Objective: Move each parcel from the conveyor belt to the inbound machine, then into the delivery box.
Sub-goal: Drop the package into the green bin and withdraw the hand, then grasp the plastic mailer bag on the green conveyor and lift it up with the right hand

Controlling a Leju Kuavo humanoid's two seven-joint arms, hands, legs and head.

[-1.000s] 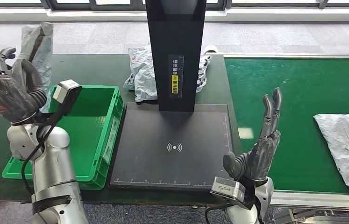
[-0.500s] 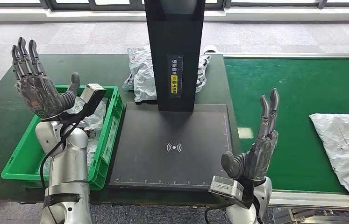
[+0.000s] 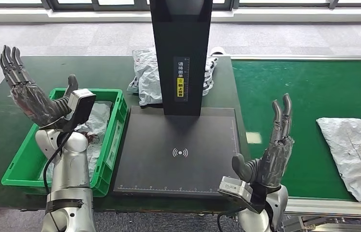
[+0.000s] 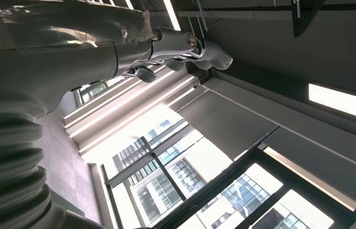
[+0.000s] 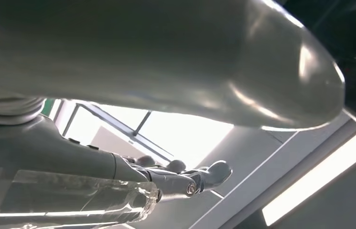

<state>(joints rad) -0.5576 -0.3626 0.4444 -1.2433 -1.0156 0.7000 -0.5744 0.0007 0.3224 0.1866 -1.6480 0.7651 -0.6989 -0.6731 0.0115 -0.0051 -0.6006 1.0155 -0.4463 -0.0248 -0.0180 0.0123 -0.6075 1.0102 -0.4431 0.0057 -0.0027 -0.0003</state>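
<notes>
I take the black scanning platform (image 3: 178, 150) of the inbound machine as my landmark. Its black upright column (image 3: 182, 53) rises from the platform's far edge.

My left hand (image 3: 31, 94) is raised to the left of the platform, above the far left part of the green delivery box (image 3: 113, 130), palm facing away from me and fingers spread, holding nothing. The left wrist view shows its fingers (image 4: 185, 45) extended toward the ceiling and windows.

The box sits just beside the platform's left edge. In it lies a grey parcel (image 3: 93, 121), partly hidden behind my left arm.

My right hand (image 3: 272, 150) stands at the platform's near right corner, fingers pointing up and apart, thumb out to the side, empty. In the right wrist view its fingers (image 5: 180, 179) are stretched out against the bright window.

To the right of the platform runs the green conveyor belt (image 3: 289, 82). A grey parcel on the belt (image 3: 357, 150) lies well apart from the platform, near the belt's right end.

Behind the platform, partly hidden by the column, a crumpled grey bag (image 3: 147, 77) rests on the dark green table (image 3: 101, 72).
</notes>
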